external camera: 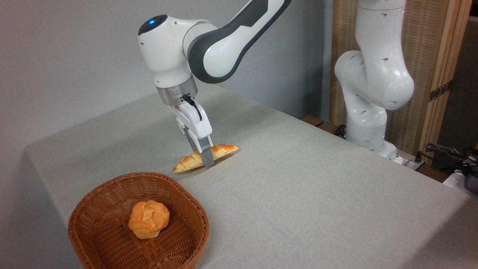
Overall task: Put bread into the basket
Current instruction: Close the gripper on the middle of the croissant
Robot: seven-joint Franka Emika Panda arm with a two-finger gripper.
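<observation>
Tool (206, 158) first: mine points down at the tabletop (298, 194), with the near finger (207, 155) crossing the front of the bread (194, 160) at about its middle. The other finger is hidden behind the loaf, so I cannot tell for sure whether I am gripping it or only straddling it; the fingers do stand on either side of it. The fingertip reaches down to the cloth or very near it.

Going from the left: the basket (93, 209) sits at the near left corner of the tabletop, close to the edge. A round bun (149, 219) lies inside it, a little right of its centre, resting on the woven floor.

Next comes the bread, just beyond the basket's far rim and apart from it. It lies on the tabletop, outside the basket, long axis running from lower left to upper right, its left point toward the basket and its right point (233, 148) slightly higher in the picture. The ridged golden top faces the camera.

Above it my wrist and forearm (209, 48) reach in from the upper right. Further right, my base column (373, 86) stands at the far edge of the tabletop, before a wooden screen (429, 56). Some cables (448, 153) lie at the far right.
</observation>
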